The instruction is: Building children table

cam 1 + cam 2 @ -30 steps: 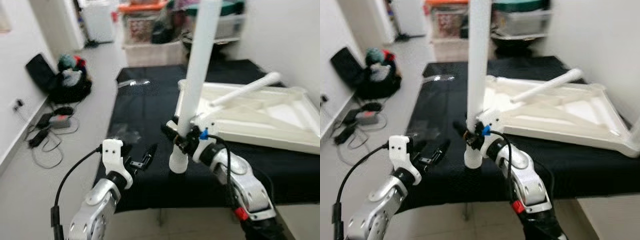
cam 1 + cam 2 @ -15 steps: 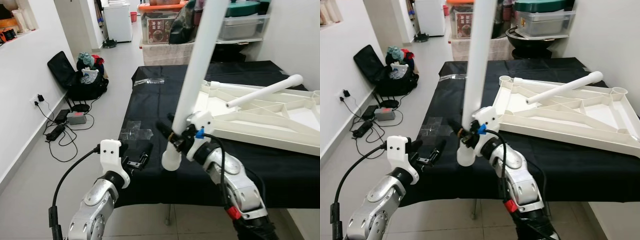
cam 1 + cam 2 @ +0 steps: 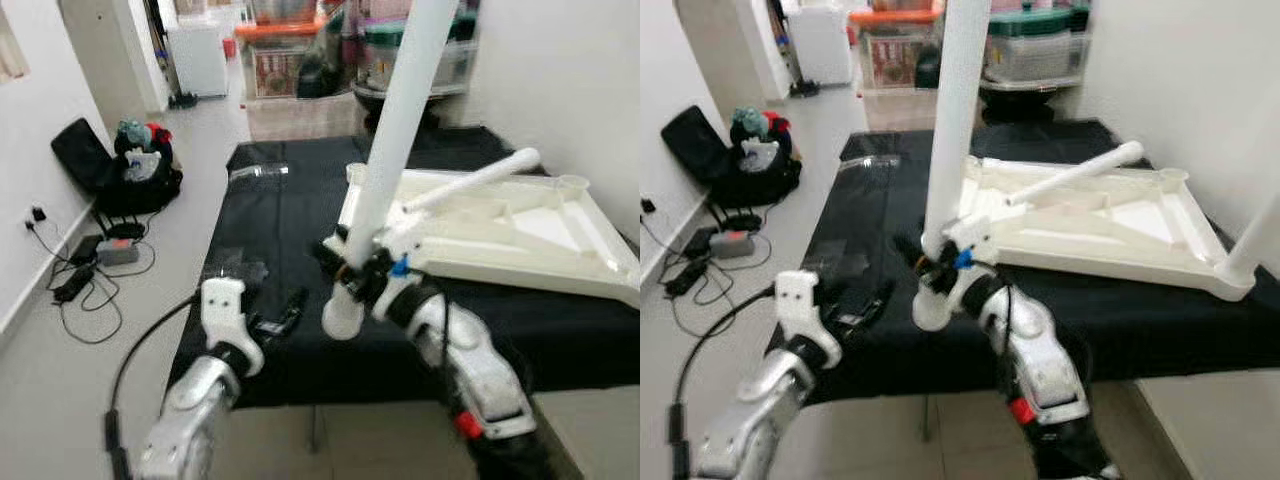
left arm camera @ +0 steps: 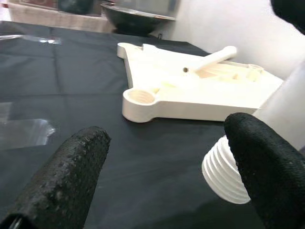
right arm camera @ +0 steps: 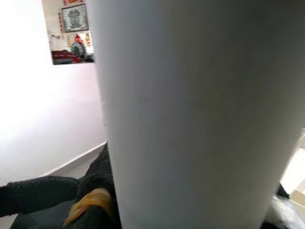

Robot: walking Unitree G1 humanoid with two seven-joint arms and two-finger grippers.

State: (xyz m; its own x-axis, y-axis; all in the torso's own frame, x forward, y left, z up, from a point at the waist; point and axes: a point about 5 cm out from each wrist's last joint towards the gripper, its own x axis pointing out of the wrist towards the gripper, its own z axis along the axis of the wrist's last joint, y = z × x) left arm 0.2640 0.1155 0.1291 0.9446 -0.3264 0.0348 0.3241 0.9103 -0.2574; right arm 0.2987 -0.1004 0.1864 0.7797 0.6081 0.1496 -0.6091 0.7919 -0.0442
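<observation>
Right gripper [image 3: 352, 275] is clamped on the white leg [image 3: 395, 140], gripping it low down, just above its threaded end [image 4: 223, 171]. The leg rises steeply, tilted a little to the robot's right, its top running out of the frame. That ribbed end hangs over the front of the black cloth [image 3: 280, 215], apart from the tabletop [image 3: 500, 235].

The tabletop lies upside down on the cloth, ribs showing, round sockets at its corners; the nearest socket [image 4: 139, 97] is open. Another leg [image 3: 470, 180] lies across the tabletop at a slant.

Left gripper [image 3: 280, 318] hovers low over the cloth, just to the left of the threaded end, fingers [image 4: 66, 179] spread apart and holding nothing.

On the floor to the left: a dark bag [image 3: 120, 170] and cables [image 3: 80, 285]. Storage boxes [image 3: 285, 60] at the far wall.
</observation>
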